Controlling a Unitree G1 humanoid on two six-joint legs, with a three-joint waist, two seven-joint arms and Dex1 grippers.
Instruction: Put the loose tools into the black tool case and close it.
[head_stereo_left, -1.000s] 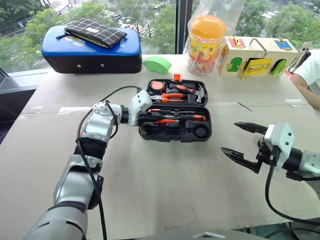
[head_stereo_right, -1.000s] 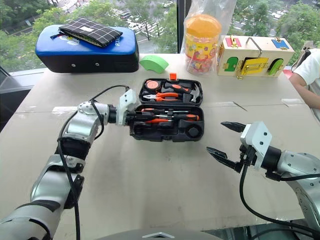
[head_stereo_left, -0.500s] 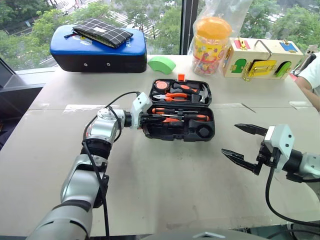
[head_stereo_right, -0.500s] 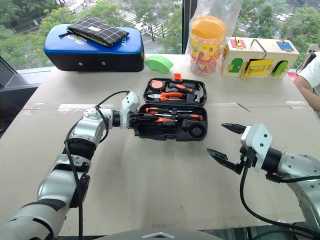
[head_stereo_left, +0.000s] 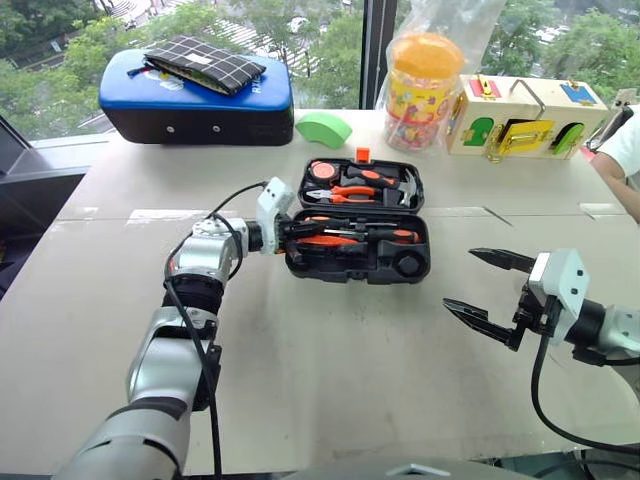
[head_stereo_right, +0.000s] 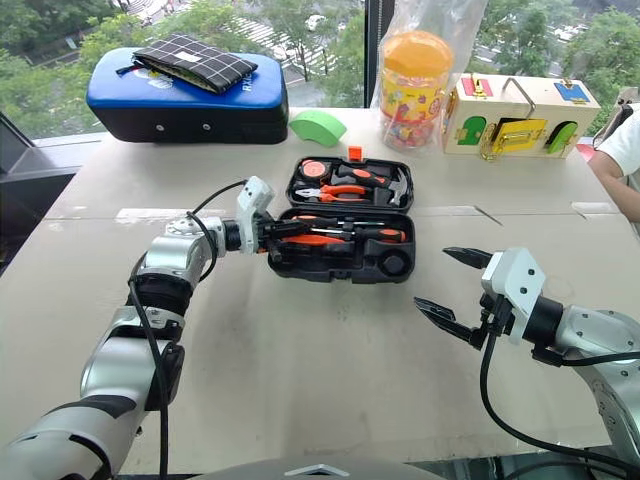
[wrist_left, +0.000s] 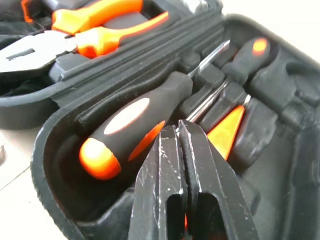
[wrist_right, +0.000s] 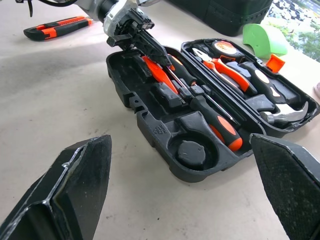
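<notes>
1. Nearest, at about four o'clock on the table (head_stereo_left: 330, 380), the right gripper (head_stereo_left: 478, 288) hangs with its two black fingers spread wide and nothing between them, well apart from the work.

2. At the table's middle lies the black tool case (head_stereo_left: 360, 262), lid laid flat open toward twelve o'clock.

3. At the case's nine o'clock end, the left gripper (head_stereo_right: 282, 231) reaches into the near half. Its fingers are pressed together; a sliver of orange shows under them in the left wrist view, but I cannot tell whether they pinch a tool or only press on it.

4. In the near half lie two screwdrivers (wrist_right: 212, 120) and a slim orange tester (wrist_right: 159, 75) under the fingertips.

5. The lid half, farther on, holds pliers (head_stereo_left: 352, 192), a hammer and a tape measure.

6. In the right wrist view a folding cutter (wrist_right: 59, 27) lies loose on the table beyond the left arm, outside the case.

7. The step in hand looks like seating the tester. To do it well, push straight down along its groove, keep clear of the screwdriver shafts, and check that it sits flush.

8. The cutter is not yet stowed, so the lid should wait.
</notes>
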